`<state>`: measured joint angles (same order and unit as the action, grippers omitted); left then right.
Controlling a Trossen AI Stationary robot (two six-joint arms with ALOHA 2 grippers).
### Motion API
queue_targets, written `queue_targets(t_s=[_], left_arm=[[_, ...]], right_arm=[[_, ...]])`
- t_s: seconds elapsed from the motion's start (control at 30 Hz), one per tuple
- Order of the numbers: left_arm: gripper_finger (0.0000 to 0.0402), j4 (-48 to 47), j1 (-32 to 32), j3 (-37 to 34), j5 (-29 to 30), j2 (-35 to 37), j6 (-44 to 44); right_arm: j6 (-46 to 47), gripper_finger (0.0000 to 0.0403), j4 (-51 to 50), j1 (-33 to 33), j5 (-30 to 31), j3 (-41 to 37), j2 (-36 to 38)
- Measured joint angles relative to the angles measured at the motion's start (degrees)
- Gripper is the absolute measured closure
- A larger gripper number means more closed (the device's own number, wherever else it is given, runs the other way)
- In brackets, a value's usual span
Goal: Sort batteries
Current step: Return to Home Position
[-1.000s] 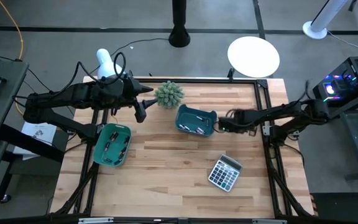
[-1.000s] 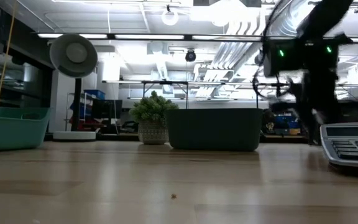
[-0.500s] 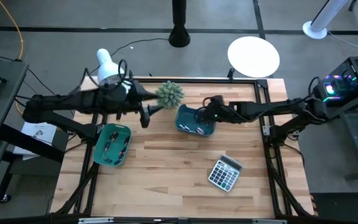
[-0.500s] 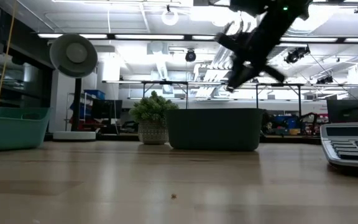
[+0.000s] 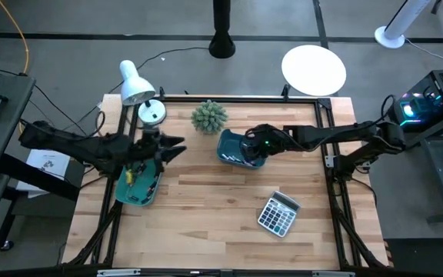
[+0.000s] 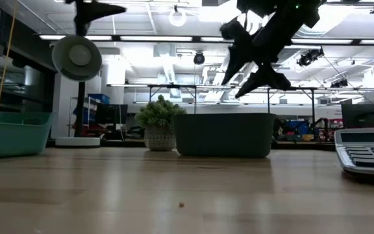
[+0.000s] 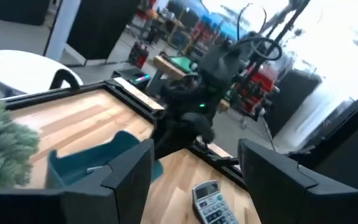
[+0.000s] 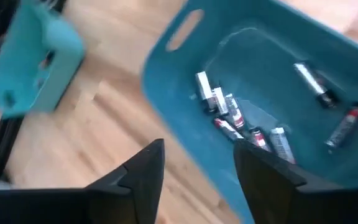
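Note:
Several batteries (image 8: 229,118) lie loose on the floor of the blue tray (image 5: 229,154) at the table's middle. More batteries (image 5: 142,181) lie in the green tray (image 5: 126,192) at the left. My right gripper (image 8: 197,155) hangs open above the blue tray's right part, slanting down, with nothing between its fingers; the low view shows that gripper (image 6: 247,65) well above the tray's rim. My left gripper (image 5: 177,145) points level toward the right, open and empty, beside the green tray's far right corner.
A small potted plant (image 5: 209,116) stands at the far edge, just beyond the blue tray. A grey calculator (image 5: 278,214) lies at the near right. A white desk lamp (image 5: 134,83) and a round lid-like disc (image 5: 151,112) sit at the far left corner.
My right gripper has swung from the blue tray's right side up and leftward over the tray, then opened its fingers. My left arm has moved toward the table's near side and sunk; its gripper has turned somewhat and now points level.

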<state>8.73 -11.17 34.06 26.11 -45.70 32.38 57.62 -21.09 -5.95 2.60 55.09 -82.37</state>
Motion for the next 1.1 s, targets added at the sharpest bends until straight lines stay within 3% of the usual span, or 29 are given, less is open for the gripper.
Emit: queue_targets(t_s=[0.1,0.2,0.4,0.5,0.73,0.83,1.0,1.1], left_arm=[[0.0174,3.13,-2.68,-5.17,4.26,5.57,0.02],[0.0174,5.73,-4.57,-9.84,7.86,10.80,-1.93],[0.0174,5.75,-2.94,-17.61,8.45,21.05,-9.81],[0.0174,5.84,1.27,-21.96,6.42,25.66,-10.80],[0.0183,5.93,9.14,-32.55,-3.02,34.94,-3.38],[0.0214,0.64,9.69,-33.33,-3.08,37.32,-2.29],[0.0308,-3.27,9.72,-33.40,-2.62,38.31,-3.83],[0.0365,-3.87,9.72,-33.39,-1.76,38.24,-3.95]], right_arm=[[-3.76,0.0204,-0.72,0.61,-1.56,0.00,2.77],[-4.15,0.0202,-1.34,0.91,0.61,0.00,6.58],[-5.06,0.0203,-1.76,0.82,6.05,0.01,14.71],[-7.24,0.0203,-4.03,0.85,5.97,0.02,18.82],[-1.49,0.0203,-14.94,3.11,8.12,0.02,27.72],[0.52,0.0203,-19.22,5.63,11.72,0.02,30.89],[4.10,0.0204,-28.77,11.06,17.69,-0.01,33.99],[5.35,0.0217,-30.36,13.80,15.52,-2.19,34.23]])
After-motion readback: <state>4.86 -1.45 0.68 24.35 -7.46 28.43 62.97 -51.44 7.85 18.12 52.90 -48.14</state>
